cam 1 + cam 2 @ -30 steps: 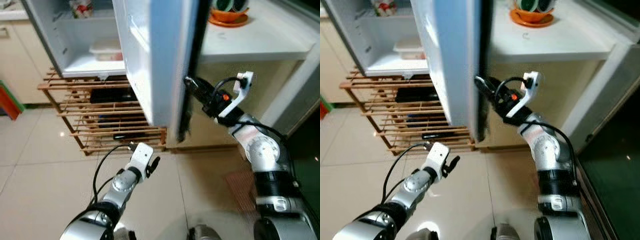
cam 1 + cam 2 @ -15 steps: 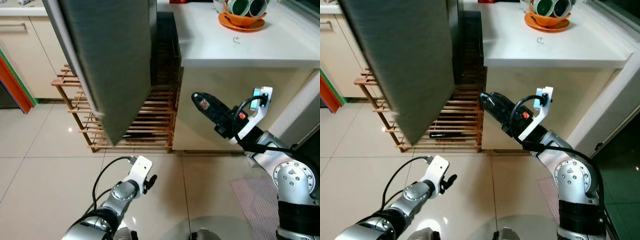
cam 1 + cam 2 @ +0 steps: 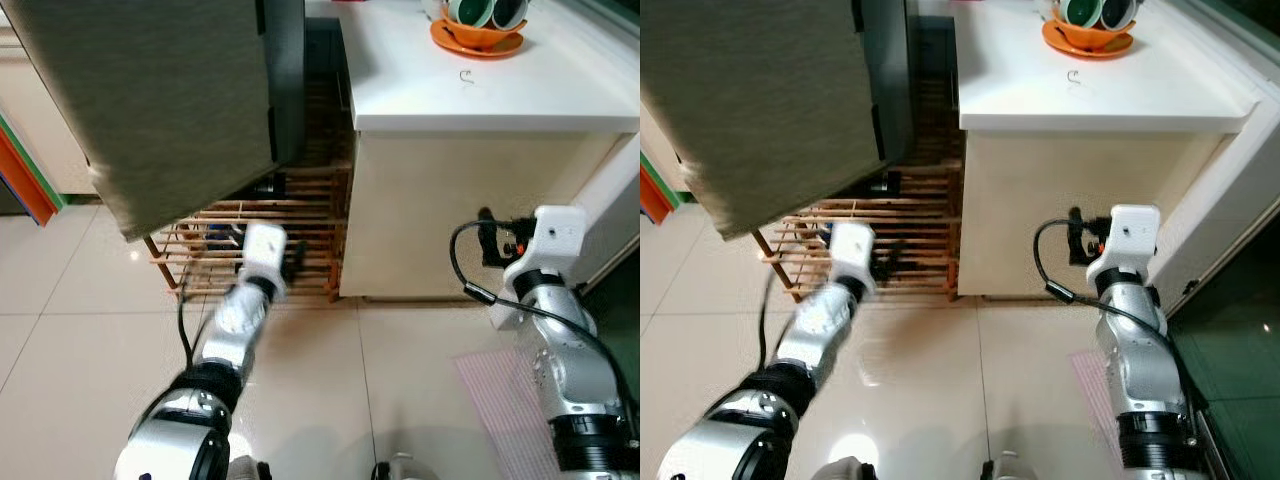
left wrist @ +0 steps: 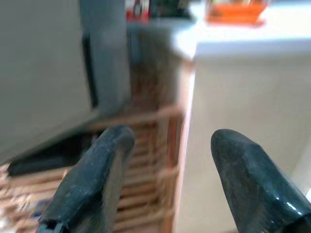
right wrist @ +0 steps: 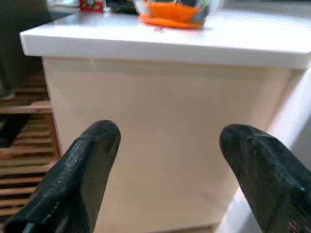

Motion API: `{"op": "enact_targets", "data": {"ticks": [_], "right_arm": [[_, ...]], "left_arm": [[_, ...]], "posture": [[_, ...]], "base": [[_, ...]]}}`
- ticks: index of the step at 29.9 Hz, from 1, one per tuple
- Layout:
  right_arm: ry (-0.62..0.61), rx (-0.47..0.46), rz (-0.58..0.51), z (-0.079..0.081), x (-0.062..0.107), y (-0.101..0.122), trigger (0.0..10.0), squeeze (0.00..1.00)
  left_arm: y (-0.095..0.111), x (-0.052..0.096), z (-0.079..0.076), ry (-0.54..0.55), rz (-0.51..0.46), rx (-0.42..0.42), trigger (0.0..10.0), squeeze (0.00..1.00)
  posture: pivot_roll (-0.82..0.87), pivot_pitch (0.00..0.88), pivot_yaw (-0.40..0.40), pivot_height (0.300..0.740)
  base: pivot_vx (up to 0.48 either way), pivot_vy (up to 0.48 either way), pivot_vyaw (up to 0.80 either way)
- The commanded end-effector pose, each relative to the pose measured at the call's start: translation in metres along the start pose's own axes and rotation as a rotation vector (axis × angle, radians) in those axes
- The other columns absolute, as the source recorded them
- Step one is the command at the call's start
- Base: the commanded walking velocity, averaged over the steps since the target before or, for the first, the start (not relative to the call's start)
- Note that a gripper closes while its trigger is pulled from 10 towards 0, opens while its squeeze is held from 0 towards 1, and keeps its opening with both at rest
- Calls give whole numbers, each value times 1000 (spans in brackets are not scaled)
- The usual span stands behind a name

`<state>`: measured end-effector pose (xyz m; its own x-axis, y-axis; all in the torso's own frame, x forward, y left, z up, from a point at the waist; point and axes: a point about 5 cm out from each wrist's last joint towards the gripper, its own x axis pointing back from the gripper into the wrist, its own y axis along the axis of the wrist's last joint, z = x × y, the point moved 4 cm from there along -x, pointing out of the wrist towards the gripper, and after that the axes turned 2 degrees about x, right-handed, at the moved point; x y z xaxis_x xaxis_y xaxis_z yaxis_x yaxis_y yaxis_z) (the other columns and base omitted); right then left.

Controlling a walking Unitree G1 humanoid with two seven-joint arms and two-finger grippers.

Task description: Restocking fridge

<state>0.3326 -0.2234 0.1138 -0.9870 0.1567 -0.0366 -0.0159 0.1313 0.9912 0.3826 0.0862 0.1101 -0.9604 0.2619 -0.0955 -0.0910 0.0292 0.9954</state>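
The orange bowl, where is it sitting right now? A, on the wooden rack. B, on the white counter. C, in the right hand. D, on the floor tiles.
B: the orange bowl sits on the white counter, near its far edge, well above the wooden rack.

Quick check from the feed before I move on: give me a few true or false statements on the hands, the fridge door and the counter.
1. Both hands are empty, fingers apart. True: left hand and right hand hold nothing.
2. The fridge door stands wide open, shelves showing. False: its grey outer face shows, no shelves.
3. An orange dish sits on the white counter. True.
4. The wooden rack stands on the counter. False: it stands on the floor under the fridge.
5. The right hand grips the door edge. False: it faces the counter's side, touching nothing.
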Motion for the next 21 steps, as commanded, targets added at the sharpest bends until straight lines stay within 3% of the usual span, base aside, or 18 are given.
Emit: {"op": "enact_targets", "data": {"ticks": [1,6,14,21], "right_arm": [[-1,31,-22,2,2,-2,10000,0],[-11,16,-20,3,3,-8,10000,0],[18,-24,-48,12,0,-8,10000,0],[55,-23,-56,19,1,-9,10000,0]], "left_arm": [[7,0,-4,-6,-32,18,10000,0],[32,0,-20,-37,-119,34,10000,0],[26,4,-11,0,-66,61,10000,0],[22,3,-6,11,-23,34,10000,0]], "posture": [[-93,0,-6,703],[-83,0,-4,703],[-76,0,-1,703],[-83,0,-2,703]], "base": [[0,0,0],[272,396,0],[329,349,0],[340,339,0]]}}
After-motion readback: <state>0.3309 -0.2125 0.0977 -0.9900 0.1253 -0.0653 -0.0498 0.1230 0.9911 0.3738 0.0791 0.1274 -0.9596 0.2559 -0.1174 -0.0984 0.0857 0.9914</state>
